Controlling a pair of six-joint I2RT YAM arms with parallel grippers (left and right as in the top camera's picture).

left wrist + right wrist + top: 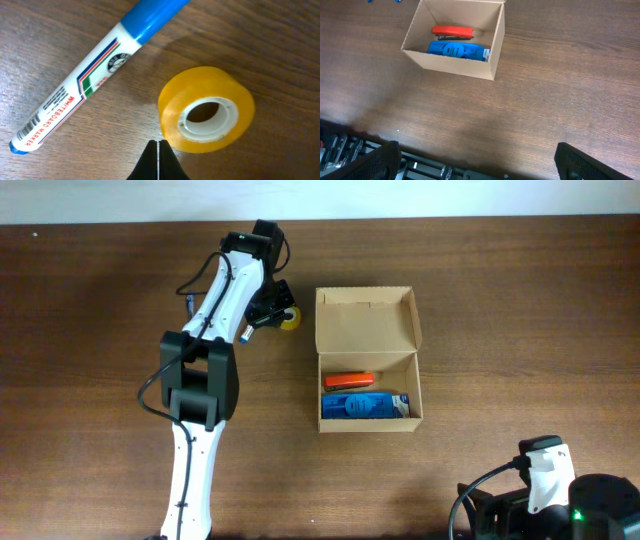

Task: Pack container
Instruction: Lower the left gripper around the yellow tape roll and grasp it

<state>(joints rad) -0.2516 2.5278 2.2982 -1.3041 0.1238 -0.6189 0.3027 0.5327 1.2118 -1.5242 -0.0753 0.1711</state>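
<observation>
The container (pixel 367 330) is a brown cardboard box, its flap lid open toward the back. Inside lie a red stapler (pixel 349 381) and a blue flat box (pixel 365 405); the right wrist view shows the container (pixel 445 65) with both. My left gripper (pixel 158 144) is shut with nothing between its fingertips. It hovers over the wood just left of a yellow tape roll (pixel 207 110). A whiteboard marker (pixel 90 80) with a blue cap lies beside it. From overhead the tape roll (pixel 290 319) sits left of the container. My right gripper (pixel 477 162) is wide open and empty.
The left arm (pixel 205 350) stretches from the front edge toward the back of the brown wooden table (pixel 80 330). The right arm (pixel 545 475) rests at the front right corner, near the table edge (pixel 470 172).
</observation>
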